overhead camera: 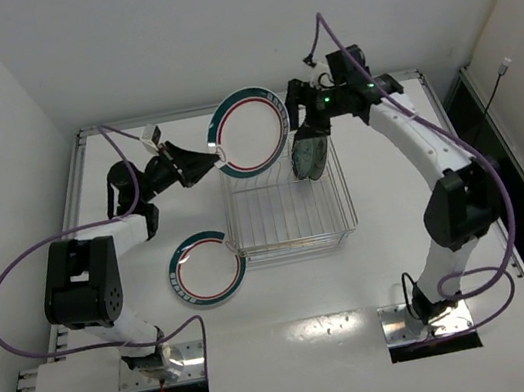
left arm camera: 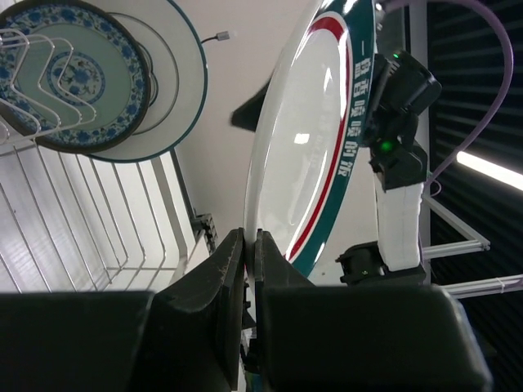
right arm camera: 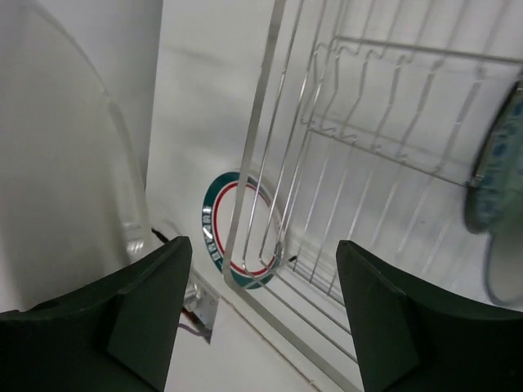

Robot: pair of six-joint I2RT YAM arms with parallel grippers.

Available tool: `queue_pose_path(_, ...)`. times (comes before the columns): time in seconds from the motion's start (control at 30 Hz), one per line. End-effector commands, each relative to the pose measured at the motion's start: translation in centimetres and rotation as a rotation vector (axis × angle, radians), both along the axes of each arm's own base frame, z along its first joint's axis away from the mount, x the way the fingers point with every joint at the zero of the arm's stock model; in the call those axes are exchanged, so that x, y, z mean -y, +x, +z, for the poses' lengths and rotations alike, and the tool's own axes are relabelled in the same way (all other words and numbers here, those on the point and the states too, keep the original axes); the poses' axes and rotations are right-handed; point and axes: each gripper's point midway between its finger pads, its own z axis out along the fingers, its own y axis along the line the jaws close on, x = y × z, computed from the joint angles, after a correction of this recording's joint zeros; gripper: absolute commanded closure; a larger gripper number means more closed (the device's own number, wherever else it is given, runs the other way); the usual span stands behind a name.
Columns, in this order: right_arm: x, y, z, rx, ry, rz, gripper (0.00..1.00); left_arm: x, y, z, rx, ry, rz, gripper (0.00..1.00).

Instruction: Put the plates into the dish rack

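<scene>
The plates are split three ways. One green-rimmed plate is up in the air over the far left corner of the dish rack, tilted on edge with its face turned toward the overhead camera. The left gripper holds it by the near left part of the rim. In the left wrist view its two dark fingers are pinched narrow, with the plate's thin edge squeezed between them.

A second green-rimmed plate lies flat on the white table, just beside the rack's near left corner. The overhead view does not show whether it touches the wire.

The teal patterned plate stands upright among the dividers in the far right part of the rack. The grey-rimmed white plate stands right behind it, partly covered by it.

The right gripper hangs over the far right end of the rack, close above those two standing plates. Its fingers are spread wide with nothing between them. Through the gap its wrist camera looks down on the rack's bars and on the plate lying on the table beyond them. I cannot tell whether this gripper touches either standing plate.
</scene>
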Motion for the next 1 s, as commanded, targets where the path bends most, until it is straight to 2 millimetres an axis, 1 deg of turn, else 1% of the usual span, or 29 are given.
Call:
queue_pose_path(0.0,4.3,-0.3,5.5,0.16,-0.002,-0.082,0.31,-0.5,0.2,2.8,0.13,-0.002,0.013,1.0)
queue_pose_path(0.03,4.7,-0.6,5.6,0.156,0.007,-0.081,0.31,-0.5,0.2,2.8,0.13,-0.002,0.013,1.0)
queue_pose_path(0.07,4.4,-0.9,5.8,0.153,0.024,-0.06,0.3,-0.5,0.2,2.8,0.13,-0.002,0.013,1.0)
queue_pose_path(0.1,4.9,-1.1,6.1,0.164,0.031,-0.066,0.3,-0.5,0.2,2.8,0.13,-0.002,0.013,1.0)
queue_pose_path(0.13,4.9,-1.1,5.8,0.164,0.031,-0.066,0.3,-0.5,0.2,2.7,0.137,0.003,0.015,1.0)
queue_pose_path(0.17,5.0,-1.3,6.2,0.175,0.047,-0.057,0.29,-0.5,0.2,2.7,0.138,0.003,0.015,1.0)
queue_pose_path(0.2,4.8,-1.3,5.7,0.169,0.06,-0.053,0.29,-0.5,0.4,2.7,0.136,0.003,0.015,1.0)
queue_pose_path(0.23,4.6,-1.7,6.1,0.18,0.078,-0.033,0.29,-0.5,0.4,2.7,0.136,0.003,0.015,1.0)
queue_pose_path(0.3,4.3,-1.6,6.1,0.192,0.101,-0.021,0.29,-0.5,0.4,2.7,0.136,0.003,0.015,1.0)
queue_pose_path(0.33,3.6,-1.9,6.4,0.192,0.118,-0.003,0.29,-0.5,0.5,2.5,0.127,0.004,0.015,1.0)
queue_pose_path(0.4,3.3,-1.7,6.6,0.204,0.135,0.002,0.29,-0.5,0.5,2.4,0.125,0.01,0.016,1.0)
queue_pose_path(0.43,2.8,-2.0,6.9,0.203,0.15,0.019,0.29,-0.5,0.5,2.3,0.125,0.01,0.016,1.0)
queue_pose_path(0.47,2.7,-1.9,7.0,0.212,0.151,0.019,0.29,-0.5,0.6,2.1,0.121,0.015,0.017,1.0)
queue_pose_path(0.5,2.6,-1.9,6.7,0.201,0.156,0.028,0.29,-0.5,0.6,2.0,0.118,0.021,0.018,1.0)
queue_pose_path(0.53,2.6,-1.7,7.3,0.221,0.159,0.029,0.29,-0.5,0.7,1.9,0.126,0.026,0.02,1.0)
queue_pose_path(0.67,2.4,-1.6,8.1,0.243,0.174,0.034,0.29,-0.5,0.8,1.4,0.101,0.033,0.02,1.0)
queue_pose_path(0.73,2.3,-1.4,8.9,0.268,0.19,0.04,0.29,-0.5,0.8,1.3,0.1,0.038,0.021,1.0)
queue_pose_path(0.83,2.0,-1.5,9.3,0.275,0.208,0.056,0.29,-0.5,0.9,1.1,0.097,0.044,0.022,1.0)
queue_pose_path(0.9,2.1,-1.3,9.5,0.289,0.206,0.049,0.29,-0.5,1.0,0.5,0.087,0.06,0.024,1.0)
queue_pose_path(0.97,2.1,-1.5,9.9,0.298,0.207,0.05,0.29,-0.5,1.1,0.8,0.087,0.06,0.024,1.0)
